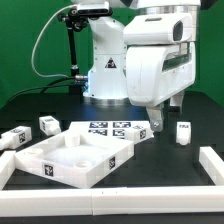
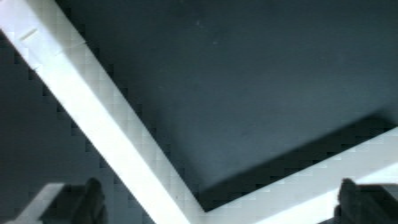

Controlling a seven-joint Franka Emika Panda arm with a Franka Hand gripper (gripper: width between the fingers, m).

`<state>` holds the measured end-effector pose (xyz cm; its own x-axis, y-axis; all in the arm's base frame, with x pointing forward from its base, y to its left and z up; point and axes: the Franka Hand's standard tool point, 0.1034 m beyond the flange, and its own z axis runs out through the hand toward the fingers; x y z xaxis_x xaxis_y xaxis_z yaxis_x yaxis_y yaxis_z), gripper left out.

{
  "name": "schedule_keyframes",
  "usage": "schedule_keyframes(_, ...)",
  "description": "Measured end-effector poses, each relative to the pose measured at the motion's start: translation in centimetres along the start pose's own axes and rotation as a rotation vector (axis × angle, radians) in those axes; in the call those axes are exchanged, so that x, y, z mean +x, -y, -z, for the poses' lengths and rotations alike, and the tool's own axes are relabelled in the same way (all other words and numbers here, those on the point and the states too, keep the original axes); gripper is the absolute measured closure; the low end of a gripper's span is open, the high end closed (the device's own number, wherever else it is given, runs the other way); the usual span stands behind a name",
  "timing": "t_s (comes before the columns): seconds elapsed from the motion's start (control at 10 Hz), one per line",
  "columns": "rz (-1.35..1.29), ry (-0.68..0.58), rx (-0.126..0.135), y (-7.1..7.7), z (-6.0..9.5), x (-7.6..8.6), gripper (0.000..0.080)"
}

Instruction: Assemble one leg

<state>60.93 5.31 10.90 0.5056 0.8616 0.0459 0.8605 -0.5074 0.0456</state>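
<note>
Four small white legs with marker tags show in the exterior view. One lies on its side just to the exterior view's right of my gripper (image 1: 160, 118). Two lie at the exterior view's left (image 1: 47, 124) (image 1: 13, 137). The large white tray (image 1: 75, 155) sits in front at the left. My gripper hangs low over the table by the right end of the marker board (image 1: 112, 128). In the wrist view my gripper (image 2: 221, 198) is open and empty, and one dark fingertip (image 2: 79, 200) shows at each side. No leg is in the wrist view.
A white rail (image 1: 208, 163) borders the table at the exterior view's right and another (image 1: 8, 160) at its left. In the wrist view two white bars (image 2: 98, 110) meet in a corner on the dark table below the fingers.
</note>
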Motion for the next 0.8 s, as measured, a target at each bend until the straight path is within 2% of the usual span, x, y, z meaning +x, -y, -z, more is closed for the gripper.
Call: schedule_keyframes(0.8, 0.0, 0.001, 0.001, 0.02, -0.06, -0.02, 0.0149)
